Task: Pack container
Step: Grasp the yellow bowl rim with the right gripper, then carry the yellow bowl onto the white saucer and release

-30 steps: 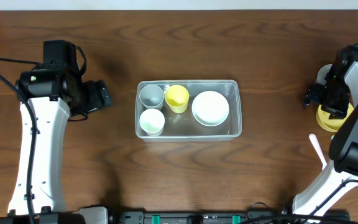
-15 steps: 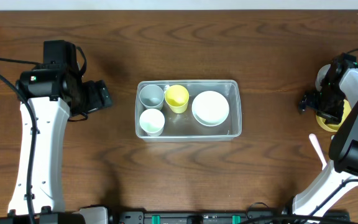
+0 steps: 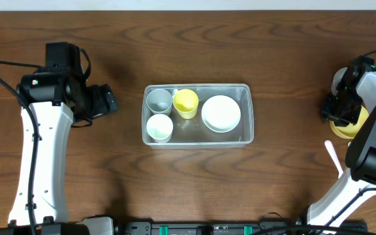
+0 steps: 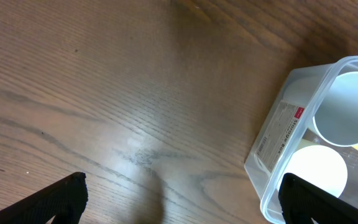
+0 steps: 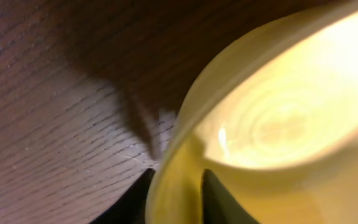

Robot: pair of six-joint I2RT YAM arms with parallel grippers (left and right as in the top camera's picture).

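The container (image 3: 248, 90), a clear rectangular bin, sits mid-table holding a grey cup (image 3: 159, 100), a yellow cup (image 3: 186, 103), a white cup (image 3: 159, 128) and a white bowl (image 3: 221, 113). At the far right my right gripper (image 3: 336, 111) is closing on the rim of a yellow bowl (image 3: 352, 125). In the right wrist view the bowl (image 5: 272, 124) fills the frame, its rim between both fingers of that gripper (image 5: 176, 202). My left gripper (image 3: 107, 100) hovers left of the container, open and holding nothing; the left wrist view has the gripper (image 4: 182, 205) beside the container's corner (image 4: 277, 163).
A white round dish (image 3: 339, 81) stands just behind the yellow bowl, partly hidden by the right arm. A white spoon (image 3: 333, 156) lies on the wood in front of the bowl. Bare brown table surrounds the container.
The right gripper is closing its fingers onto the yellow bowl's rim and has moved slightly down. The left arm and the container's contents are unchanged.
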